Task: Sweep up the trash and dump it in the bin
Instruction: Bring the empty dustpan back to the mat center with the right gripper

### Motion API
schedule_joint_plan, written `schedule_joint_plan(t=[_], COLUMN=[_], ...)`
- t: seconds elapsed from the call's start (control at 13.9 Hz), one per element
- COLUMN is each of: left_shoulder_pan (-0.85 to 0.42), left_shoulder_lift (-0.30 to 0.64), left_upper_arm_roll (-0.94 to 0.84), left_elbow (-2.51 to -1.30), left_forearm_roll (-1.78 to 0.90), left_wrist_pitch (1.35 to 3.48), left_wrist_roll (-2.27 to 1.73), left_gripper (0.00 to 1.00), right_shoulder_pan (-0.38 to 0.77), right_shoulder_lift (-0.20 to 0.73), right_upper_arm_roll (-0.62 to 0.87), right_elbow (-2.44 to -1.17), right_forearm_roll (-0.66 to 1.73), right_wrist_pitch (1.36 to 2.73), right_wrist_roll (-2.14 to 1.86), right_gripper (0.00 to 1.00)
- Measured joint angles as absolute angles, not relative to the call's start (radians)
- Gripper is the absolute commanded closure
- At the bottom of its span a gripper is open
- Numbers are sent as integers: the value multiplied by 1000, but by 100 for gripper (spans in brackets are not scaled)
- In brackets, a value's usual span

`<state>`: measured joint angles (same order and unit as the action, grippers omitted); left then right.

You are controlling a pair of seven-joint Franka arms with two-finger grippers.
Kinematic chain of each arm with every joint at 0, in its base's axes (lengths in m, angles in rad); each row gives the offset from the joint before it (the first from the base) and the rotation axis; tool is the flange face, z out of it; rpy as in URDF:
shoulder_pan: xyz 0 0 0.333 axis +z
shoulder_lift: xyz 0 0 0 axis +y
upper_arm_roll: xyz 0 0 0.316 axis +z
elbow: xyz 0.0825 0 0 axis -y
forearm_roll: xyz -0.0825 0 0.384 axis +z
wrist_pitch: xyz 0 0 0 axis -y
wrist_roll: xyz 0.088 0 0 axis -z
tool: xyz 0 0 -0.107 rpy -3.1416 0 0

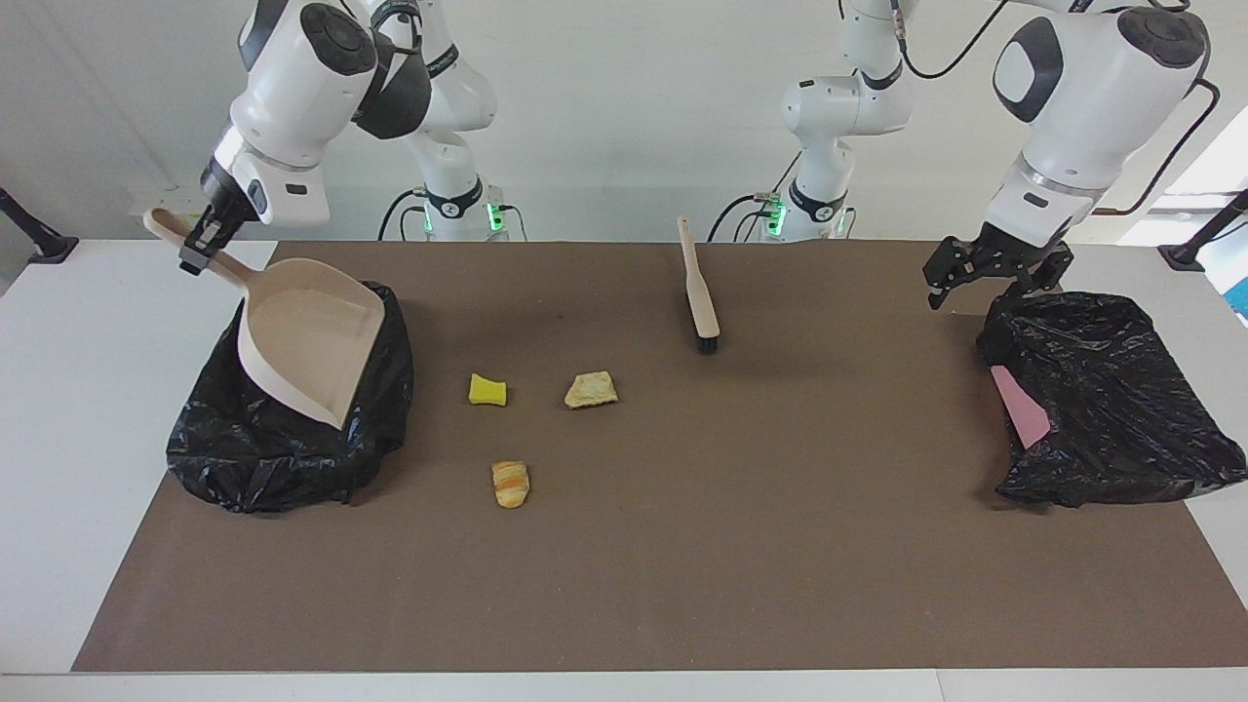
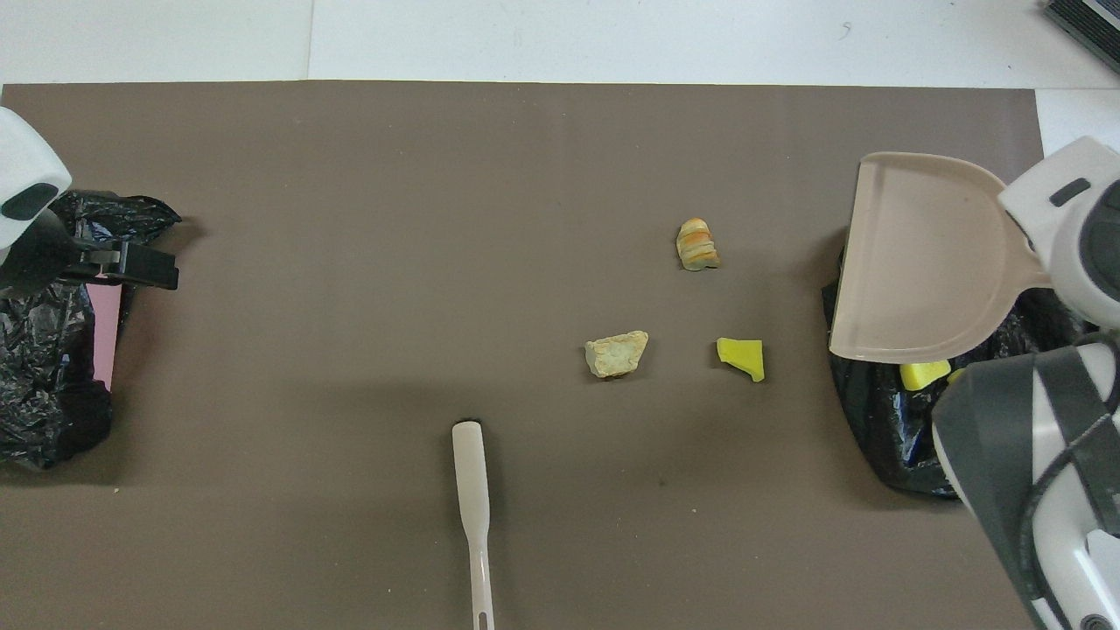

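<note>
My right gripper (image 1: 200,252) is shut on the handle of the beige dustpan (image 1: 307,341), which hangs empty and tilted over the black bin bag (image 1: 273,458) at the right arm's end. The pan (image 2: 919,258) hides most of the bag's contents; only a bit of yellow trash (image 2: 923,374) shows in the bag (image 2: 875,420). Three trash scraps lie on the mat: a yellow sponge chunk (image 1: 487,390), a tan lump (image 1: 590,390) and an orange striped lump (image 1: 510,484). My left gripper (image 1: 994,273) is open and holds nothing, up over the edge of the other black bag (image 1: 1111,400).
A brush (image 1: 699,292) lies on the mat near the robots, bristles toward the scraps. A pink flat piece (image 1: 1019,405) rests against the black bag at the left arm's end. The brown mat (image 1: 780,546) covers the table.
</note>
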<state>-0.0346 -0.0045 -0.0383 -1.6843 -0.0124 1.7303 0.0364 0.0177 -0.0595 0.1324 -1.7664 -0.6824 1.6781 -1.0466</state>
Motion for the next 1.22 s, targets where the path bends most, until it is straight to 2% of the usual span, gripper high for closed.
schedule_joint_plan(t=[0.22, 0.5, 0.93, 1.22], left_shoulder_pan=[-35, -35, -34, -34], left_shoulder_lift=[-5, -5, -5, -5], left_upper_arm_roll=[-38, -38, -37, -37], left_elbow=[-1684, -1684, -1684, -1684], left_forearm_roll=[-12, -12, -12, -12], left_wrist_pitch=[1730, 1730, 1730, 1730], left_wrist_roll=[37, 37, 38, 38], left_gripper=[0, 0, 0, 0], right_shoulder_pan=[120, 274, 399, 458], right_shoulder_lift=[23, 219, 454, 566], right_upper_arm_roll=[135, 135, 135, 135], right_elbow=[-1666, -1463, -1218, -1141], right_forearm_roll=[-585, -491, -339, -245], right_wrist_pitch=[1586, 1511, 1510, 1590], right_wrist_roll=[-780, -374, 126, 422], right_gripper=[100, 100, 100, 100])
